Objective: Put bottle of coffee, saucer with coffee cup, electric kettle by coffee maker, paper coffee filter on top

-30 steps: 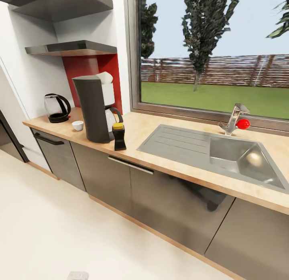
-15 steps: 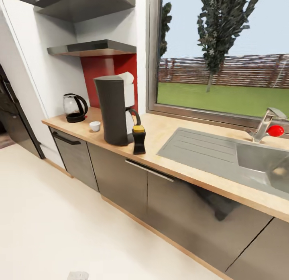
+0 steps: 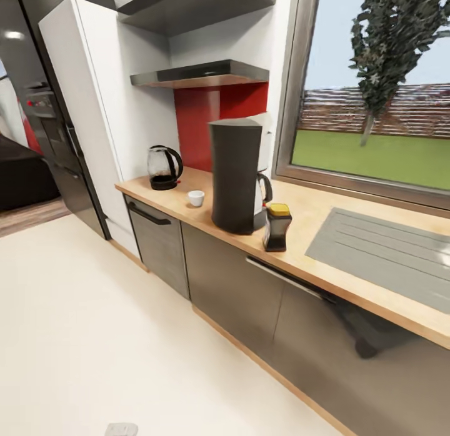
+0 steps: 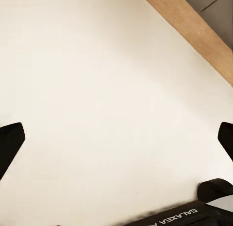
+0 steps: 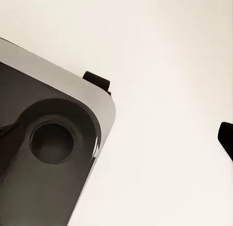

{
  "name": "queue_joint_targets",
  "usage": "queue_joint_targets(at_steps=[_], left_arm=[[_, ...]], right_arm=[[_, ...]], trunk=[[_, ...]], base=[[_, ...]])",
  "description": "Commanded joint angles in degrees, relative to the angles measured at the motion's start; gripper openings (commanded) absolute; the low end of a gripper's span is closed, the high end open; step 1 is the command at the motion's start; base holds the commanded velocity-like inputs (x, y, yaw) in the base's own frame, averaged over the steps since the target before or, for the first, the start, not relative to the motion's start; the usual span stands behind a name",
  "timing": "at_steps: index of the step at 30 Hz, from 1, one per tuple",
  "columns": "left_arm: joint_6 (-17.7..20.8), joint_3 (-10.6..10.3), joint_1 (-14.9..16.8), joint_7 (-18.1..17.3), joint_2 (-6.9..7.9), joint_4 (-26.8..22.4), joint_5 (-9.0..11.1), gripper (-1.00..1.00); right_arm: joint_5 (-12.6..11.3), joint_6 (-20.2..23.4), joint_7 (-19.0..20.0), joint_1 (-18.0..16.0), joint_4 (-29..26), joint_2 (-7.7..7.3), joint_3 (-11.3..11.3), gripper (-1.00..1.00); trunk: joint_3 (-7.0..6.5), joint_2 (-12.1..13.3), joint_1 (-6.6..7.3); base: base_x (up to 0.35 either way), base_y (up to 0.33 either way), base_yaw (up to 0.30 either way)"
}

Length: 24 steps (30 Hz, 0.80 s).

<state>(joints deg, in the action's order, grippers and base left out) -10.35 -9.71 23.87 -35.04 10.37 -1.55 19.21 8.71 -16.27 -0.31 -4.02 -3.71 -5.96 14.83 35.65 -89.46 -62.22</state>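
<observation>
View's been swung left, nothing on the countertop [image 3: 300, 217] shifted. Saucer is probably fetched next. Both grippers [image 4: 116, 138] [image 5: 165, 109] are spread, empty.

Coffee maker [image 3: 235, 177]: matte dark grey, with a white piece at its top far corner. Bottle of coffee [image 3: 276, 227]: near-black body, yellow cap. Coffee cup [image 3: 196, 198]: white. Electric kettle [image 3: 164, 167]: clear glass with black base, rim and handle. Worktop [image 3: 312, 214]: light wood, with a grey steel drainer [image 3: 390, 248] at right. Cabinets [image 3: 231, 286]: glossy dark grey over a wood-toned plinth. Back panel [image 3: 203, 120]: red. Floor [image 3: 94, 336]: pale cream. Left fingers [image 4: 9, 143] and right fingers [image 5: 225, 136]: black.
</observation>
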Motion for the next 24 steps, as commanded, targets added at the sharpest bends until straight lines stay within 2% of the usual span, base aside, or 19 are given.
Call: queue_joint_targets(at_steps=[1, 7, 24], left_arm=[[-0.3, -0.5, 0.0, -0.1, 0.01, 0.1, 0.4, 1.00], [-0.2, -0.5, 0.0, -0.1, 0.01, 0.1, 0.4, 1.00], [-0.2, -0.5, 0.0, -0.1, 0.01, 0.1, 0.4, 1.00]], right_arm=[[0.6, -0.2, 0.0, 0.0, 0.0, -0.01, -0.2, 1.00], [0.5, -0.1, 0.0, 0.0, 0.0, -0.09, -0.2, 1.00], [0.5, 0.0, 0.2, 0.0, 0.0, -0.19, -0.2, 1.00]], trunk=[[0.05, 0.0, -0.01], [0.05, 0.0, -0.01], [0.05, 0.0, -0.01]], base=[[0.155, 0.281, 0.271], [0.179, 0.280, 0.158], [0.271, 0.219, -0.009]])
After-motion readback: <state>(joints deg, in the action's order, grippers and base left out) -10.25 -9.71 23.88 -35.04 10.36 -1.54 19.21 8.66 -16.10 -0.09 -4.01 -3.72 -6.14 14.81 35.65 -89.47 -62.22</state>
